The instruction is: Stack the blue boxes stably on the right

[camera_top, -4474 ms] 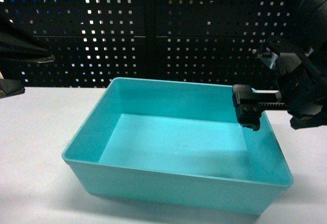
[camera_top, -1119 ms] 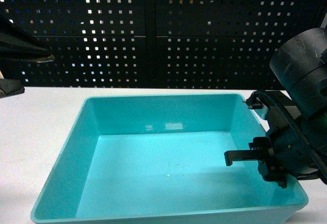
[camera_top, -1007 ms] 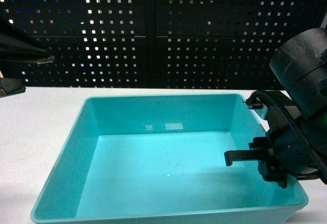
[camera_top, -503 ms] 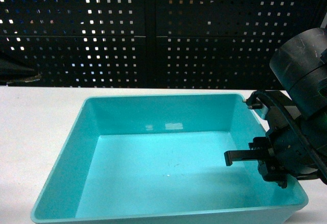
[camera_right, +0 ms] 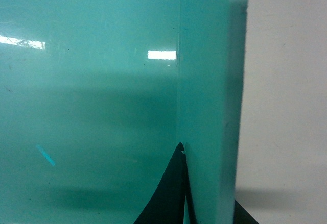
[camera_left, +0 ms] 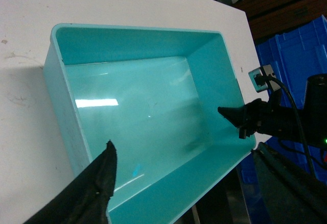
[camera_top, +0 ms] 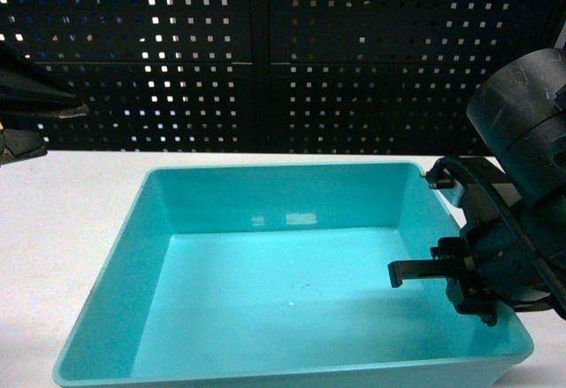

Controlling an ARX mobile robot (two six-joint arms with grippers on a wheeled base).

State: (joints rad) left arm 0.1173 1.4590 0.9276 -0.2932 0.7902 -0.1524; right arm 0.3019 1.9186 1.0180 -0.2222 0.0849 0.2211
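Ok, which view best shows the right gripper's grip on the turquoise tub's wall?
The right wrist view: the right gripper straddles the turquoise tub wall, one finger inside. Head view shows it side-on at the right wall; left wrist view, small and distant.

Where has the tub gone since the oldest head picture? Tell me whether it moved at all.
Yes. The tub has come nearer the camera and lower in view against the pegboard; the right pincer grips its right wall.

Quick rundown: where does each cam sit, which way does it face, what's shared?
Head: on the robot, slanting down at the turquoise plastic tub; right gripper on its right wall.
Left wrist: above the tub, looking down; left gripper finger in the foreground.
Right wrist: close on the tub's wall.
All three views share the tub.
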